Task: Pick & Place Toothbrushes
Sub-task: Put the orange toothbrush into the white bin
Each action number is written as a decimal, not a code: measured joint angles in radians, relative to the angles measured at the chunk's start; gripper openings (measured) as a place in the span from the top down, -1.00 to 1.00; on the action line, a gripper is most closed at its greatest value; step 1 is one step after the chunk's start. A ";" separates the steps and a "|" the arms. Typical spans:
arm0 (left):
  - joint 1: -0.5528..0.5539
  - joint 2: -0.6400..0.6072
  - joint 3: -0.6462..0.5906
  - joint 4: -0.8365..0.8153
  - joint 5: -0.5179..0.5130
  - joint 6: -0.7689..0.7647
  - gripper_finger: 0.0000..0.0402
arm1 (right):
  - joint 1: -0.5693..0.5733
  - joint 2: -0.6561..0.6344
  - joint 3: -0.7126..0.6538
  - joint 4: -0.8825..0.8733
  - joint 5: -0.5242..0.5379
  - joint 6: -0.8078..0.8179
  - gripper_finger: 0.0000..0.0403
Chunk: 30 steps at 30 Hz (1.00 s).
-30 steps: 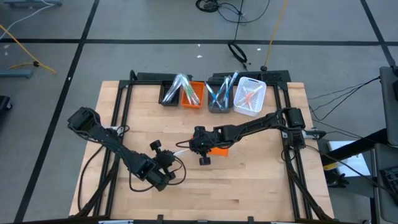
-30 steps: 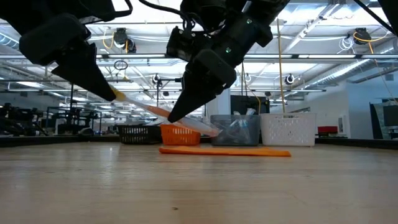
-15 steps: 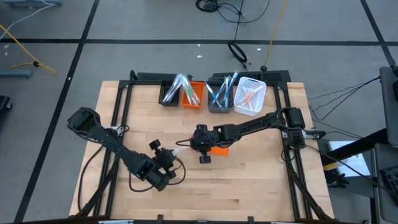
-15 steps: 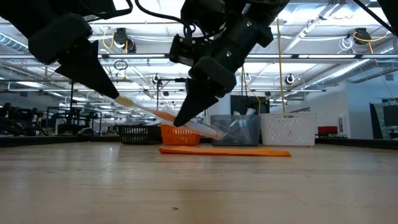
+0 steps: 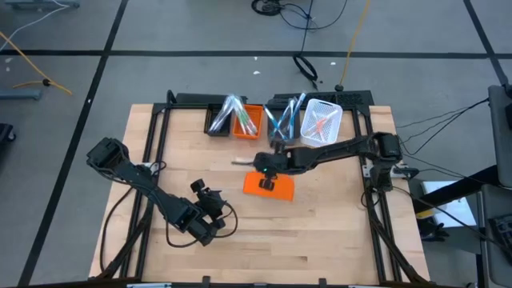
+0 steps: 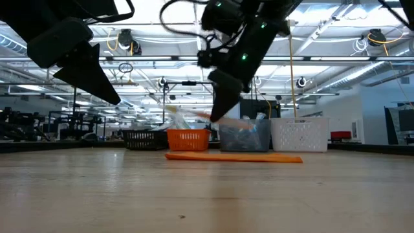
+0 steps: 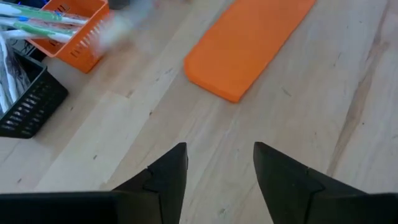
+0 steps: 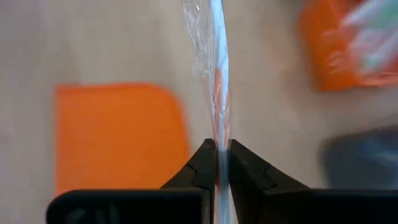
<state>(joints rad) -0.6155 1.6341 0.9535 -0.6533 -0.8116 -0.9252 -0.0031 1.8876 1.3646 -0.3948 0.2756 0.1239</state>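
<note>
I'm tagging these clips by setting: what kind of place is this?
Probably a large open lab or industrial workspace, not a home. The low view shows exposed ceiling pipes and ducts with strip lights; the wooden table stands on a grey floor marked with dark tape lines, with loose cables lying on it.

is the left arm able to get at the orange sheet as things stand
Probably yes. The left tool hangs open above bare wood, and the orange sheet lies flat just ahead with nothing between them. The right tool, shut on a wrapped toothbrush, hovers just beyond the sheet's far edge and could crowd it.
</note>
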 joint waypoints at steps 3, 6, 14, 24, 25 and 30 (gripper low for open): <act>-0.001 0.000 0.000 0.000 0.000 0.000 0.07 | -0.019 -0.059 -0.039 0.020 0.066 0.060 0.92; -0.002 -0.001 0.000 -0.003 0.001 0.000 0.07 | -0.032 -0.160 -0.130 0.028 0.096 0.110 0.92; -0.002 -0.001 0.000 0.009 0.001 -0.001 0.07 | -0.061 -0.483 -0.439 0.138 0.225 0.306 0.92; 0.002 -0.001 0.000 0.030 0.000 0.006 0.07 | -0.182 -0.799 -0.688 0.201 0.357 0.437 0.92; 0.002 -0.001 0.000 0.031 -0.001 0.006 0.07 | -0.199 -0.814 -0.699 0.201 0.357 0.437 0.92; 0.008 -0.001 0.000 0.036 -0.001 0.006 0.07 | -0.290 -0.839 -0.714 0.198 0.358 0.407 0.92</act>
<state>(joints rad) -0.6078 1.6330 0.9535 -0.6173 -0.8127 -0.9192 -0.2927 1.0481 0.6502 -0.1964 0.6333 0.5313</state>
